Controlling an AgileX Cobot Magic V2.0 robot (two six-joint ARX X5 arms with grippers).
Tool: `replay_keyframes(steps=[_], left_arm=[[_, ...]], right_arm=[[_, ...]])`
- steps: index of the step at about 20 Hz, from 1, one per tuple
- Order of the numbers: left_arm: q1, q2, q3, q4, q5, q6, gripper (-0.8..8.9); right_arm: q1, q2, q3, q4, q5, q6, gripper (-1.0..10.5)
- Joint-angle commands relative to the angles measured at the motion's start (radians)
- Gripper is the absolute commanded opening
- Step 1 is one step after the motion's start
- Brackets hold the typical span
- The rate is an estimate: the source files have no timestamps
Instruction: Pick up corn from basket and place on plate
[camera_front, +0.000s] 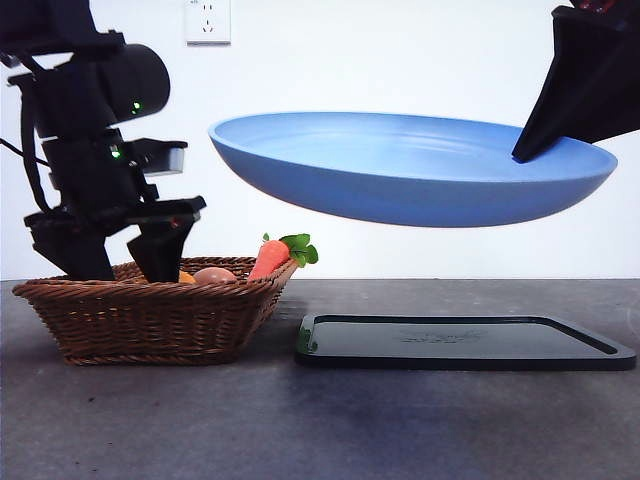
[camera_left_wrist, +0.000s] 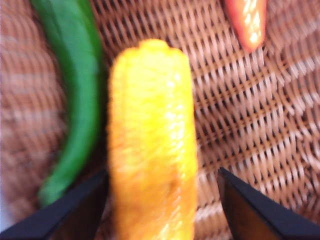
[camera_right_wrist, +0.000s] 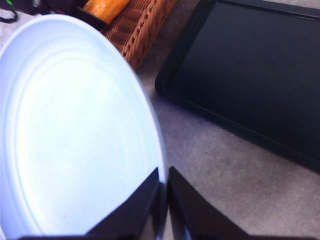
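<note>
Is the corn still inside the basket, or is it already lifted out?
Inside. The corn lies on the woven floor of the basket, between the open jaws of the left end effector, which do not yet touch it.

Inventory, as currently showing across the views:

- One corn (camera_left_wrist: 150, 145) is lying in the basket.
- One basket (camera_front: 150, 320) is standing on the table.
- One plate (camera_front: 400, 170) is hanging in the air.
- One black tray (camera_front: 465, 343).
- One carrot (camera_front: 270, 257).
- One green pepper (camera_left_wrist: 75, 95).
- One pale egg-like item (camera_front: 214, 275).
- Two grippers: left gripper (camera_left_wrist: 162, 200), right gripper (camera_right_wrist: 164, 200).
</note>
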Motion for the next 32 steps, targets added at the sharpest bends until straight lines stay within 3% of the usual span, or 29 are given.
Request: replay_keyframes(steps=[1,4,10,21,23,29,32], left_arm=[[-0.004,0.037,0.018,0.014,-0.009,0.013,3.52],[-0.01,0.058,0.018,0.024,-0.009,0.013,3.33],[-0.02,0.059,0.019,0.021,-0.008,-0.006,1.78],[-0.029,-0.105,0.103,-0.057,0.016,-0.033,1.78],[-0.041,-0.16,0.124,-0.065,0.059,-0.049,1.78],[-0.161,-0.284,0.136,-0.066,0.292,-0.085,1.78],[-0.264,-0.272,0.136,-0.084,0.319,-0.082,1.78]], right_arm=[[0.004,0.003,0.018,0.01,-0.007,0.013,0.0],[0.004,0.003,0.018,0.01,-0.006,0.013,0.0],[-0.005,0.003,0.018,0.012,-0.006,0.013,0.0],[-0.005,0.004,0.018,0.01,0.049,0.022,0.0],[-0.005,0.006,0.018,0.011,0.088,0.038,0.0],[-0.005,0.116,0.018,0.058,0.091,0.082,0.0],[-0.004,0.192,0.018,0.093,0.086,0.093,0.0]])
